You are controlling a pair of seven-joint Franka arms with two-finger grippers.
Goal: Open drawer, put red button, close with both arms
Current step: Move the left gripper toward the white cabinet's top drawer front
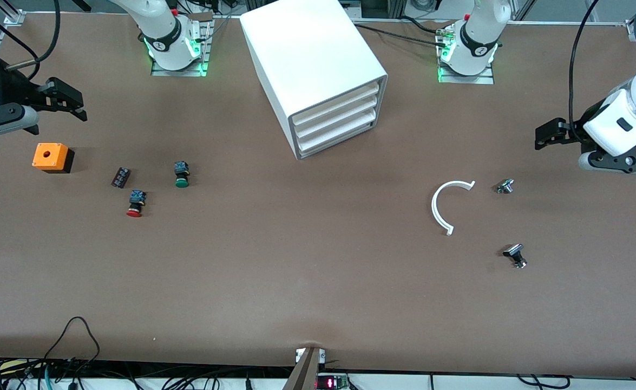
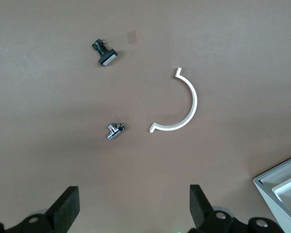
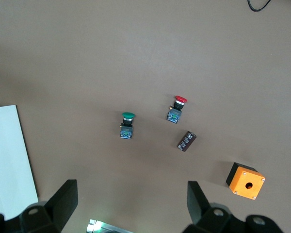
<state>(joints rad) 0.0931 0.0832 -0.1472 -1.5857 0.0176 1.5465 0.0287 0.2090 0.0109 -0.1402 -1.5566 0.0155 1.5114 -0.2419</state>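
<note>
The white cabinet [image 1: 312, 65] stands in the middle of the table near the arms' bases. Its three drawers are pushed in; the lowest drawer [image 1: 335, 136] is shut. The red button [image 1: 135, 204] [image 3: 177, 108] lies on its side toward the right arm's end of the table. My right gripper [image 1: 71, 103] [image 3: 132, 194] hangs open and empty in the air over that end, apart from the button. My left gripper [image 1: 546, 135] [image 2: 135, 199] hangs open and empty over the left arm's end.
Beside the red button lie a green button [image 1: 181, 174] [image 3: 127, 125], a small black block [image 1: 120, 177] and an orange box [image 1: 51, 157] with a hole. Below the left gripper lie a white arc [image 1: 447, 206] [image 2: 182, 104] and two small metal parts [image 1: 505, 186] [image 1: 516, 255].
</note>
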